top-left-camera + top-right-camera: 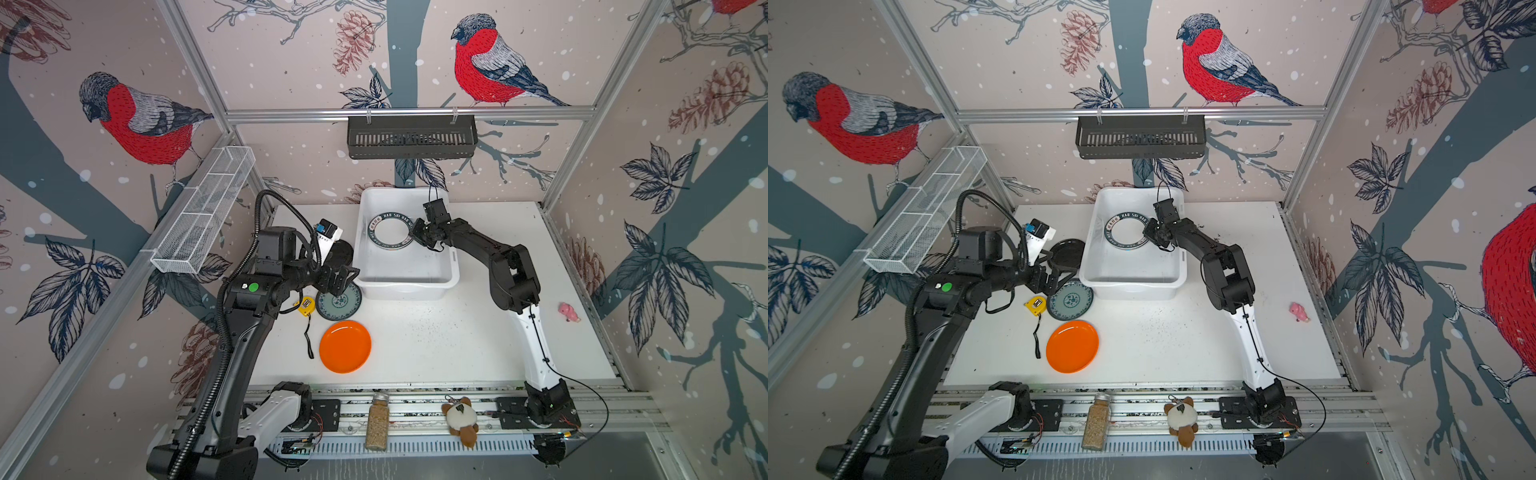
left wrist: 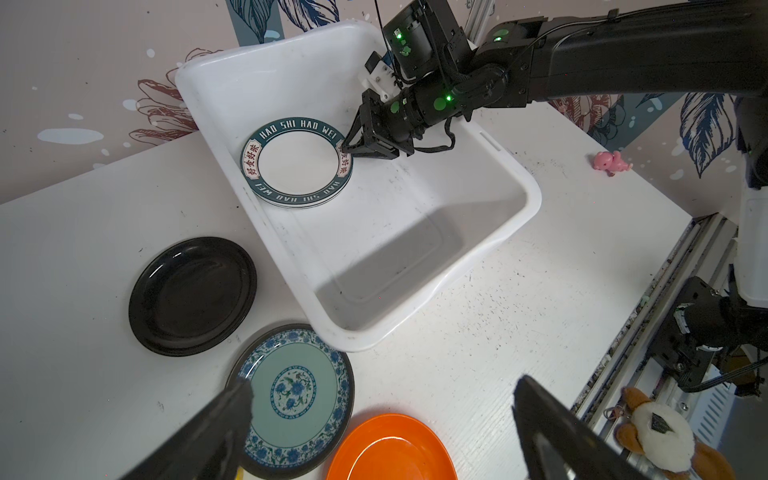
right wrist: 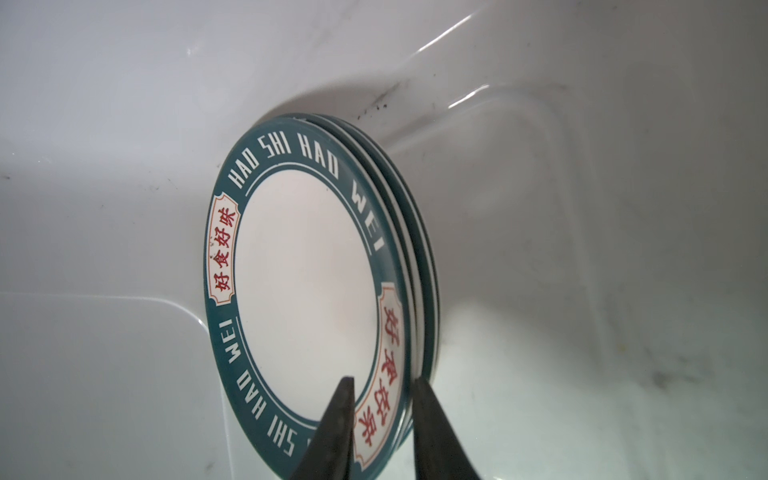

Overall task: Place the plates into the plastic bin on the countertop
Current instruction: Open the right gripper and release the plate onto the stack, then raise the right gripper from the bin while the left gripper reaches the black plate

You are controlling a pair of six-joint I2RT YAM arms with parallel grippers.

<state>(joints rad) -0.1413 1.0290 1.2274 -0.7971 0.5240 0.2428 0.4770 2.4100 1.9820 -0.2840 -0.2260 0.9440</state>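
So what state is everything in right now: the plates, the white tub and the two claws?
Plastic bin, upright, holding only one stack.
Lettered plates, stacked flat inside the bin.
Black plate, flat on the countertop, outside the bin.
Floral plate, flat on the countertop at the bin's corner.
Orange plate, flat on the countertop, untouched.
Left gripper, wide open, holding nothing.
Right gripper, jaws astride the stack's top rim; grip unclear.

Both top views look steeply down from high over the near edge toward the far wall, covering the whole countertop [image 1: 457,340]. The left wrist camera looks rightward from nearby across the plastic bin [image 2: 270,75]. The right wrist camera sits close inside it, facing the lettered plates [image 3: 303,270], which every view shares.
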